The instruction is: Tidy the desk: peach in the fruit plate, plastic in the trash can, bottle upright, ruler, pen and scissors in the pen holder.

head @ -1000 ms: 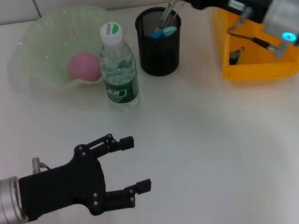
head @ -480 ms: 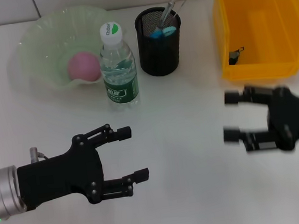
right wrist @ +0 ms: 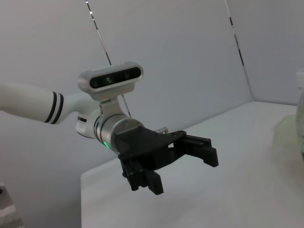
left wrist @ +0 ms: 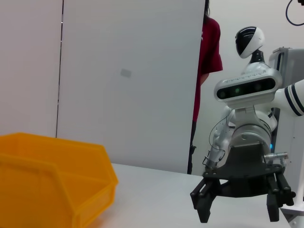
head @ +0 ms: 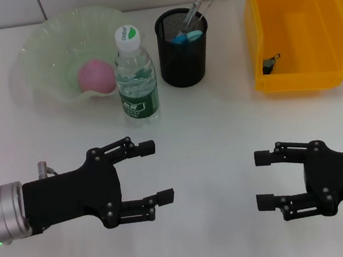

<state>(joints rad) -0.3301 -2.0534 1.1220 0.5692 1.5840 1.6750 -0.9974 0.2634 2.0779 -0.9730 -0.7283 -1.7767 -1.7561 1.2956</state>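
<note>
The bottle [head: 135,77] stands upright on the desk [head: 209,136], its white cap bearing a small green mark and its green label carrying white print too small to read. Taking the bottle as the landmark: the fruit plate [head: 40,63] touches or nearly touches it on the robot's left and slightly behind, with the peach [head: 96,75] resting inside the plate close to the bottle. Just to the bottle's right and a little behind stands the pen holder [head: 183,49], holding the scissors [head: 186,37], whose blue loops show at the rim, and slim shafts leaning toward the far right; the pen [head: 192,14] and the ruler [head: 204,5] cannot be told apart with certainty there. Farther right of the bottle, beyond the pen holder, sits the trash can [head: 295,71], with a small dark scrap, the plastic [head: 269,64], lying on its floor.

Nearer the robot than the bottle, the left hand [head: 153,173] hovers over bare desk with its fingers spread wide and nothing between them. The right hand [head: 263,180] hovers well to the bottle's right and nearer, fingers likewise wide apart and empty, the two hands facing each other. A small white tag with tiny writing sits on the right hand's body, unreadable.
</note>
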